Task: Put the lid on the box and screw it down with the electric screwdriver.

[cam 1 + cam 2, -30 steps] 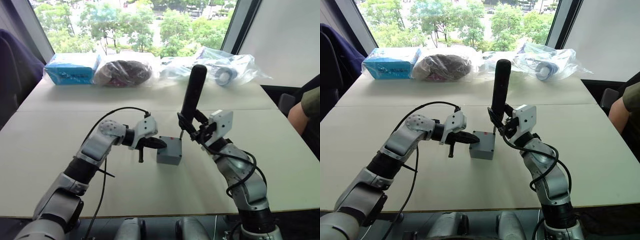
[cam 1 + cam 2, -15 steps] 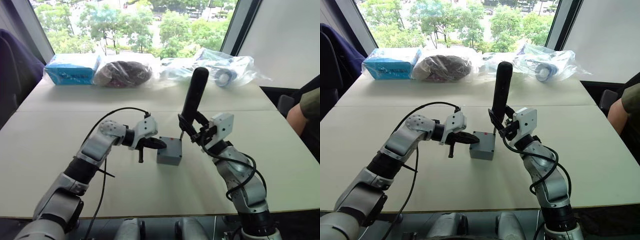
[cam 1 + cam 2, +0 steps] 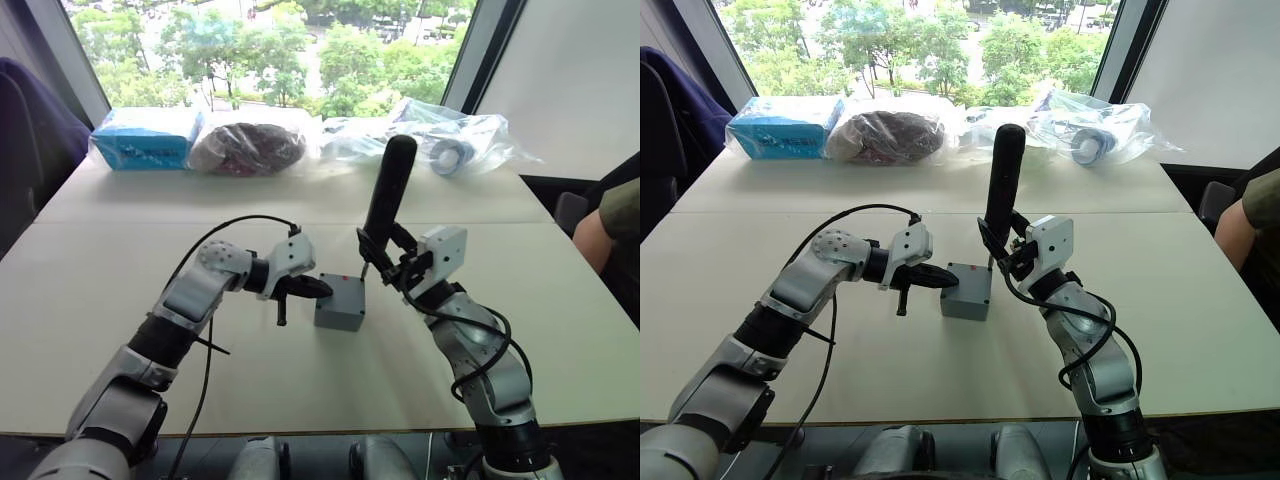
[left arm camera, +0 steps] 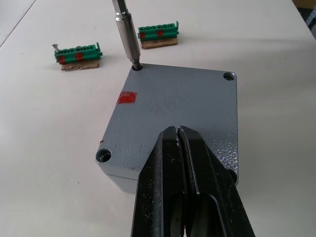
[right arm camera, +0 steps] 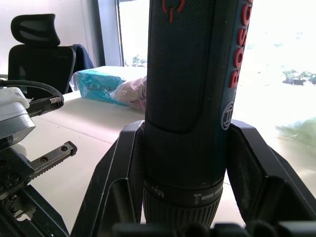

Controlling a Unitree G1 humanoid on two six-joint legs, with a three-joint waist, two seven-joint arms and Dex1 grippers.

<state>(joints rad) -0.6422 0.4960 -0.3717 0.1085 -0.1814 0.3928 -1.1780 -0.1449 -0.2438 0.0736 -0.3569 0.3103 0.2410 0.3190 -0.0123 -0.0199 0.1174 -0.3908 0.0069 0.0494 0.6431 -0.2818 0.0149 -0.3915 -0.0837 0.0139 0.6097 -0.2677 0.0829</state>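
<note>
The grey box (image 3: 336,318) stands mid-table with the flat grey lid (image 4: 173,101) lying on it; a red mark shows on the lid. My left gripper (image 4: 177,130) is shut, and its joined fingertips rest on the lid's top by one edge. To the right, my right gripper (image 3: 386,263) is shut on the black electric screwdriver (image 3: 388,190), which stands nearly upright. Its metal bit (image 4: 126,29) sits in a corner screw hole of the lid. Three other corner holes show in the left wrist view.
Two green terminal blocks (image 4: 78,52) (image 4: 158,32) lie on the table just beyond the box. Along the far edge are a blue carton (image 3: 145,137) and plastic bags (image 3: 448,140) of parts. A person's arm (image 3: 598,228) is at the table's right edge.
My right arm and the screwdriver are holding still. The left gripper and the box have not moved.
</note>
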